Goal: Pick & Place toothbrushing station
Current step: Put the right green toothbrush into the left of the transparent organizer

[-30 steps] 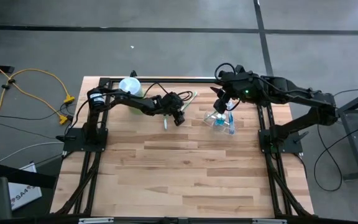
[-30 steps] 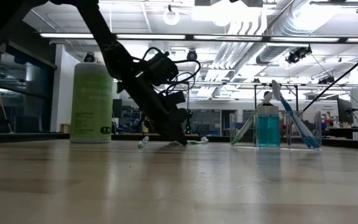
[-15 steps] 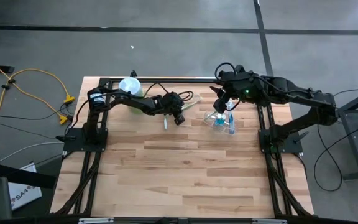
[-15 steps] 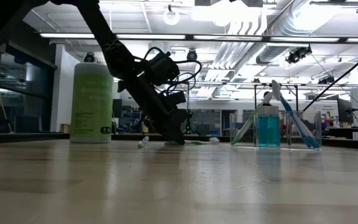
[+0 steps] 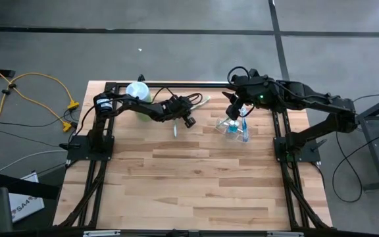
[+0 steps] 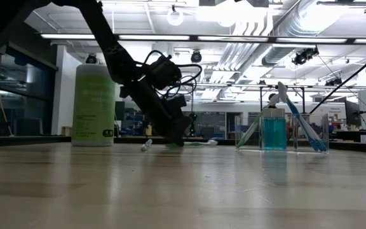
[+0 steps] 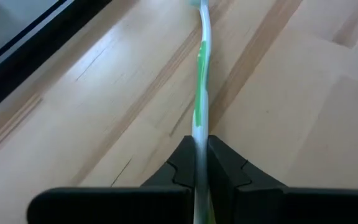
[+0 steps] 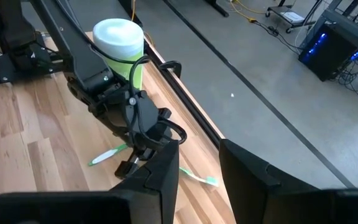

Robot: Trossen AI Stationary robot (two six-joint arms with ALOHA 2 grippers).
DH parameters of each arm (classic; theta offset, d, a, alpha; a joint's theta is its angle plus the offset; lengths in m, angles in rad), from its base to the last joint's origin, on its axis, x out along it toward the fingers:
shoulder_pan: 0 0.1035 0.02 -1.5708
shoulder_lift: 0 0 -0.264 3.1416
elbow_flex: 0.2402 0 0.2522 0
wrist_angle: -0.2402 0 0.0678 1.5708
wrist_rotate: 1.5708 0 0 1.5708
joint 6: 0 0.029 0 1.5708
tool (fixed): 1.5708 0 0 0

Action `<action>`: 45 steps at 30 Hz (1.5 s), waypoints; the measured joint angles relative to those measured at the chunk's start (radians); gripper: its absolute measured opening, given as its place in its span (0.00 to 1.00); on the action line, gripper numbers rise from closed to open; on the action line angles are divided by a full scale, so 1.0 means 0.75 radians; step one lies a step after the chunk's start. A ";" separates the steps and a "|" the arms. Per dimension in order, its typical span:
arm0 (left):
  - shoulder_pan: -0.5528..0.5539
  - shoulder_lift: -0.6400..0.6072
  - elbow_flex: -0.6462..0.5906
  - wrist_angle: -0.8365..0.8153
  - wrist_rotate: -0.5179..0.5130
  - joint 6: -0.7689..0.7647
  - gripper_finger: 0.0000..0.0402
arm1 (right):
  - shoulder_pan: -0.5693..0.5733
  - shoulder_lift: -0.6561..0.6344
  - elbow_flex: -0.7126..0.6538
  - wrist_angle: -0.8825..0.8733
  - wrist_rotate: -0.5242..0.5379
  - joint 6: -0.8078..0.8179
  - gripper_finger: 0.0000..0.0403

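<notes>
Bare table [image 5: 196,178] in front; bottle [image 5: 137,91] crowds the far-left corner.

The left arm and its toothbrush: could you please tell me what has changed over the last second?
The left gripper, shut on the green-and-white toothbrush, has drawn back slightly toward the pale-green bottle and lifted a little, carrying the brush with it. The right gripper stays open above the clear holder; the second toothbrush lies on the table unmoved.
</notes>
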 joint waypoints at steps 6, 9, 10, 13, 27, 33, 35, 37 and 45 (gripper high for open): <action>-0.064 -0.071 -0.002 0.039 0.011 0.059 0.02 | 0.000 0.000 -0.015 -0.029 0.000 0.001 0.27; -0.107 -0.133 -0.001 0.041 -0.032 0.097 0.02 | 0.000 0.000 -0.056 -0.039 -0.001 0.025 0.27; -0.124 -0.156 -0.001 0.038 -0.063 0.119 0.02 | 0.000 0.000 -0.076 -0.039 -0.001 0.033 0.27; -0.175 -0.235 0.001 0.039 -0.180 0.190 0.02 | 0.000 0.000 -0.146 -0.042 -0.001 0.063 0.27; -0.380 -0.479 0.003 -0.046 -0.237 0.293 0.02 | 0.078 0.001 -0.554 0.118 -0.028 -0.010 0.27; -0.435 -0.480 0.003 -0.081 -0.237 0.308 0.02 | 0.164 0.001 -0.603 0.274 -0.034 -0.204 0.27; -0.453 -0.480 0.003 -0.085 -0.237 0.307 0.02 | 0.181 0.001 -0.603 0.292 -0.035 -0.251 0.27; -0.475 -0.480 0.003 -0.084 -0.237 0.321 0.02 | 0.192 0.001 -0.603 0.298 -0.051 -0.285 0.27; -0.543 -0.480 0.003 -0.080 -0.237 0.362 0.02 | 0.192 0.017 -0.603 0.300 -0.210 -0.303 0.27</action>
